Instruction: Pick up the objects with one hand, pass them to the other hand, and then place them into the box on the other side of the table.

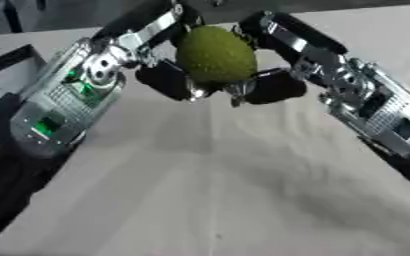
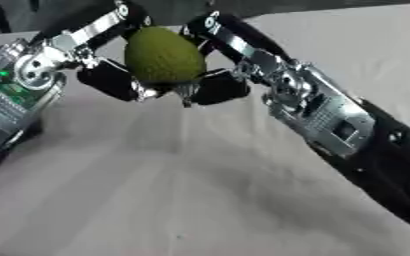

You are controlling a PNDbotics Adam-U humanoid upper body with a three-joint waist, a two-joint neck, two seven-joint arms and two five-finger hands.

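Above table (image 1: 243, 200), left hand (image 1: 169, 80) and right hand (image 1: 274, 85) fingers both curled round green fruit (image 1: 215, 54)

Both hands' fingertips lie hidden behind the green fruit (image 1: 215, 54).

A bumpy green fruit (image 2: 163, 56) is held above the table (image 2: 200, 190) between the left robot hand (image 2: 112, 75) and right robot hand (image 2: 222, 82).

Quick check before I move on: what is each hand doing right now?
Left hand: fingers curled round the green fruit, held above the table.
Right hand: fingers also curled round the same fruit, mid-handover.
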